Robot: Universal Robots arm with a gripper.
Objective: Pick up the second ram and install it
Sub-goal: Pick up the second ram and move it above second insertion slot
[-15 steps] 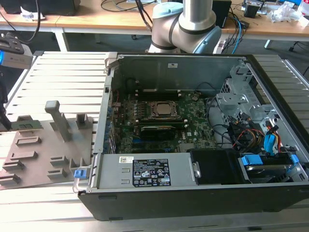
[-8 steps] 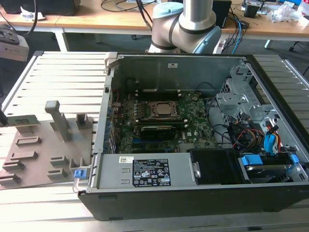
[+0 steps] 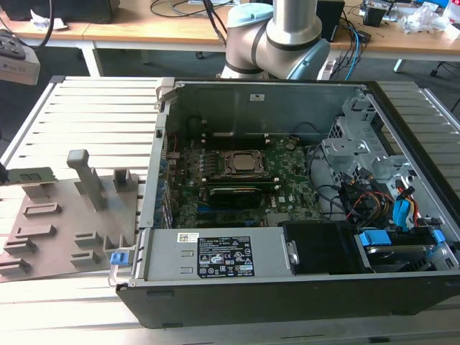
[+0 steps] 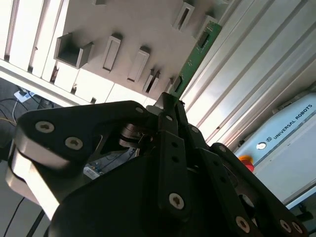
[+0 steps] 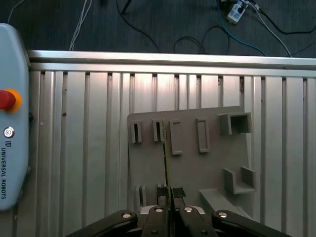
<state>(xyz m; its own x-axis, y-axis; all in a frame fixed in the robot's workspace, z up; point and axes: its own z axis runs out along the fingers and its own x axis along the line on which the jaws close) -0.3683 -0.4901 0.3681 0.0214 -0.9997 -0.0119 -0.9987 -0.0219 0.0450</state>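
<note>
Second ram, a thin green circuit-board stick (image 4: 195,57), gripped at the grey plastic holder tray (image 5: 197,173).
My black gripper (image 5: 170,192) was clamped on its edge; installing it in the large green motherboard (image 3: 291,188) was not yet done.

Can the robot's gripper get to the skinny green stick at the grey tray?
Probably yes. In both wrist views the gripper sits right at the thin, long green circuit-board stick, at the grey plastic holder tray. Nothing lies between them, so the way looks free.
</note>
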